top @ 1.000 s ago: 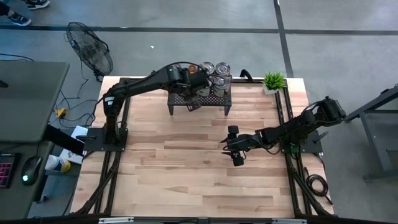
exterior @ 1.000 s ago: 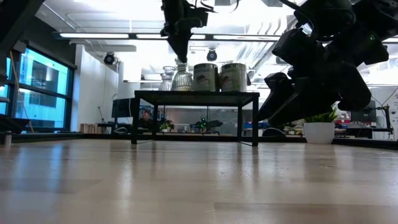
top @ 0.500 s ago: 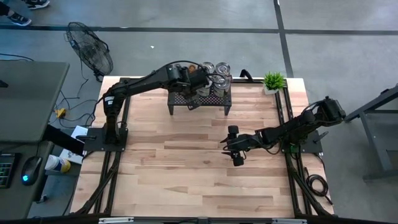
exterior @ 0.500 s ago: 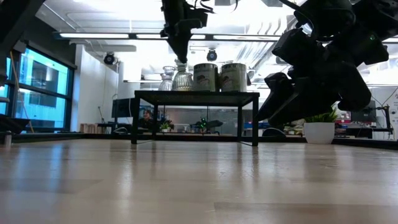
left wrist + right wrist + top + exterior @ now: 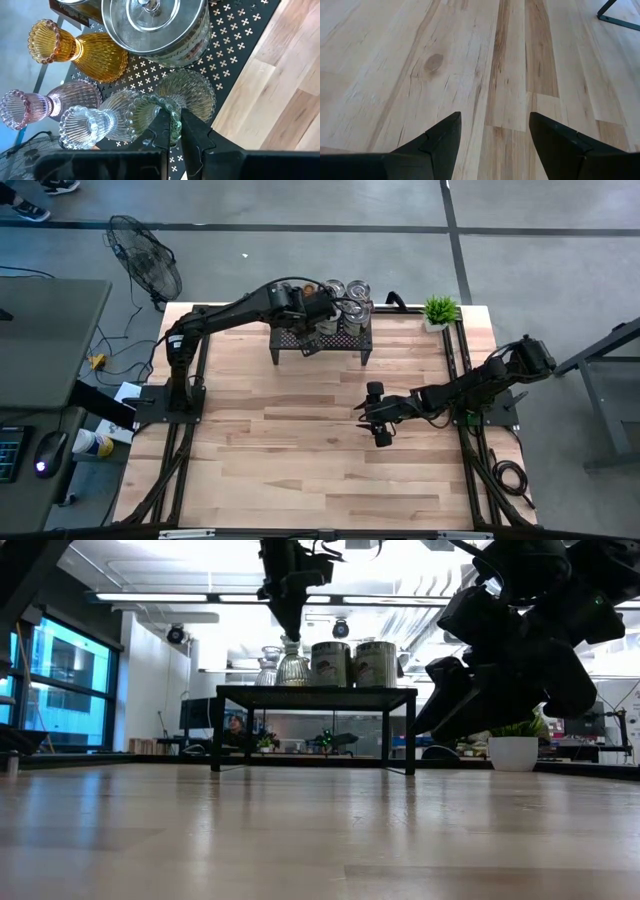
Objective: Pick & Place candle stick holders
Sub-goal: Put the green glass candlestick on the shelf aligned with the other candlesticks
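Observation:
Several glass candle stick holders [image 5: 345,290] stand on a small black perforated stand [image 5: 350,342] at the table's far middle. In the left wrist view I see an amber one [image 5: 85,52], a pinkish one [image 5: 45,102], a clear one [image 5: 95,125], a pale green one and a round canister with a silvery lid. My left gripper [image 5: 176,131] is above the stand, shut on the pale green holder; it also shows in the low view [image 5: 288,625]. My right gripper [image 5: 495,135] is open and empty over bare wood at the table's middle right [image 5: 378,415]. My left gripper pinches the pale green holder's beaded top rim [image 5: 172,116] between its two fingers, one finger inside the mouth and one outside. The fingers come from above, pointing down. The holder stands upright with its flared foot [image 5: 195,90] on the perforated stand.
A small potted green plant [image 5: 439,310] stands at the table's far right corner. The stand's thin legs [image 5: 410,730] reach the table. A fan [image 5: 145,255] stands on the floor beyond the far left corner. Bare wood lies in front of the stand.

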Controlling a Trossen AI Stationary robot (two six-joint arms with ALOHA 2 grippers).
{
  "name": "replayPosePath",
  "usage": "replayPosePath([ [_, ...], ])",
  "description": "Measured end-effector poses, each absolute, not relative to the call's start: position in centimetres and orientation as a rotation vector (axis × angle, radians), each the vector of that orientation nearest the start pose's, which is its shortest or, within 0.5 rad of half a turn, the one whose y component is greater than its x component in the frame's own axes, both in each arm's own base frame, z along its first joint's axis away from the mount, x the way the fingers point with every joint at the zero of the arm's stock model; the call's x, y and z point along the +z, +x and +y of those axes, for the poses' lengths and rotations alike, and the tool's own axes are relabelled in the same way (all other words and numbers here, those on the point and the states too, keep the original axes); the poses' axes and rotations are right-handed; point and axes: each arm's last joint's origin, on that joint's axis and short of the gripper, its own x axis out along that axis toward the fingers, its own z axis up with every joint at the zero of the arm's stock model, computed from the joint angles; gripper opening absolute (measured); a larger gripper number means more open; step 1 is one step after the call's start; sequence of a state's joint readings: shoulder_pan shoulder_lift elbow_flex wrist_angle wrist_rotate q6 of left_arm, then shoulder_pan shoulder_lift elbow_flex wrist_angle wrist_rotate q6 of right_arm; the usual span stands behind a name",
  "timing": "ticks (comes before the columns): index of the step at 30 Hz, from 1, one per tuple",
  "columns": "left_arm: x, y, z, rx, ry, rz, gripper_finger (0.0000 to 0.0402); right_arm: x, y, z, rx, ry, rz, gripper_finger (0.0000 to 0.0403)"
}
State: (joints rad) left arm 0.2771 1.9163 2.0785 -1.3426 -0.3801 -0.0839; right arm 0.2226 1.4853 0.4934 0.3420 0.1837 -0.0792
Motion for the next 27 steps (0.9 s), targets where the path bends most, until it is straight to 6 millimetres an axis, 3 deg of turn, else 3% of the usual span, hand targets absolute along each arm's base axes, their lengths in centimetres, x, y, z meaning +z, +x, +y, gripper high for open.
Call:
replayPosePath([
  [20,35.2,36.7,12.1,0.642,-0.009,1.201,0.0014,13.7,25.4,5.2,0.077,-0.198,0.625,0.0226],
  [27,35.1,36.8,12.0,0.627,-0.019,1.201,0.0044,13.7,25.4,5.2,0.077,-0.2,0.624,0.0226],
])
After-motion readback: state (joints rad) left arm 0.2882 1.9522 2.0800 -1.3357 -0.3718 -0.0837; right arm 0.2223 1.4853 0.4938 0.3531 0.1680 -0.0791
